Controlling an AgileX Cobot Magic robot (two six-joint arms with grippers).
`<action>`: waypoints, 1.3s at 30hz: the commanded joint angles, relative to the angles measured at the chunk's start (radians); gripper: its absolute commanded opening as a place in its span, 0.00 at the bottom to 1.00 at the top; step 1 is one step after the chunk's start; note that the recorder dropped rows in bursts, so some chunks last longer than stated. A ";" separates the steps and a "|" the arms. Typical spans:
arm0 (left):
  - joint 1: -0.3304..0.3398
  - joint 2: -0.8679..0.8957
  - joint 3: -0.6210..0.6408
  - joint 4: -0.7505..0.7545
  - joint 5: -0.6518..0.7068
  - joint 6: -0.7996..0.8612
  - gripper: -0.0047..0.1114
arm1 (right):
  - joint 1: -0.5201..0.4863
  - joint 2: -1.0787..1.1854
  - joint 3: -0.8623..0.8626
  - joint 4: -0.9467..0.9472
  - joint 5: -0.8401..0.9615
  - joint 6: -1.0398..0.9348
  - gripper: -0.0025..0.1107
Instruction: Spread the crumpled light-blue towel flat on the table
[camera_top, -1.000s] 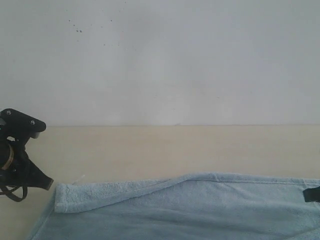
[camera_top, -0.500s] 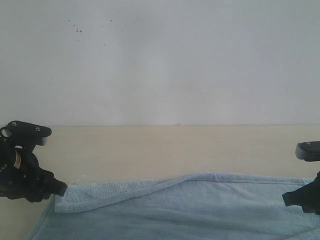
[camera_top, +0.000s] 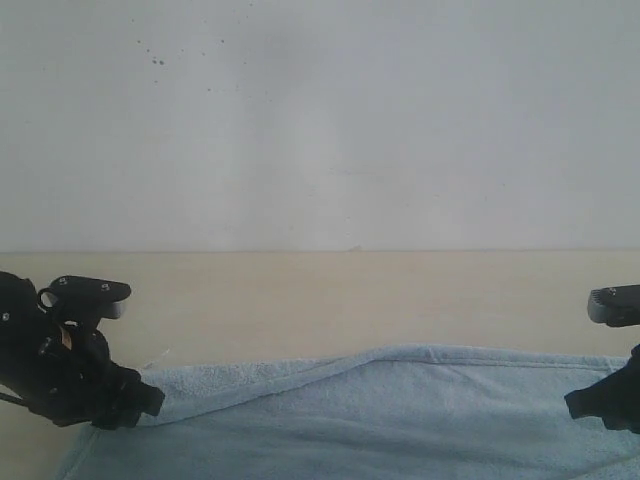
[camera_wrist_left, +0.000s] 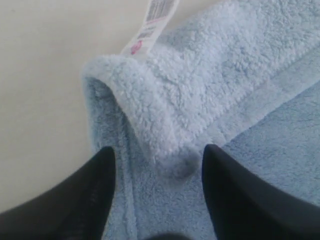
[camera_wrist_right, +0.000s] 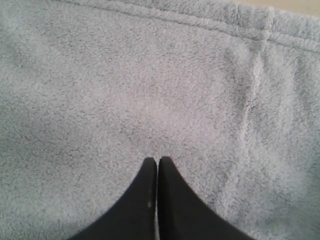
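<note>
Label (camera_wrist_left: 152, 22) on towel (camera_wrist_left: 225, 75) | left wrist: clear | exterior: perhaps faint speck

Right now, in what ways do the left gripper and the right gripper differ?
The left gripper has its jaws open; the right gripper has them shut. The left gripper straddles a folded-over corner of the towel, near its label; the right gripper sits over flat towel, with no cloth visibly pinched. Both are black and low at the towel.

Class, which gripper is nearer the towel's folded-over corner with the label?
Left. The left gripper sits open astride the folded corner; the right gripper, shut, is over flat towel at the opposite end.
</note>
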 joint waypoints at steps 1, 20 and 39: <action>0.003 0.009 -0.004 -0.011 -0.044 0.009 0.48 | 0.000 -0.010 0.004 -0.011 0.001 -0.011 0.02; 0.003 0.069 -0.004 -0.046 -0.097 0.009 0.26 | 0.000 -0.010 0.004 -0.009 0.003 -0.011 0.02; 0.003 0.027 -0.004 -0.056 -0.089 0.009 0.08 | 0.000 -0.010 0.004 -0.009 0.001 -0.011 0.02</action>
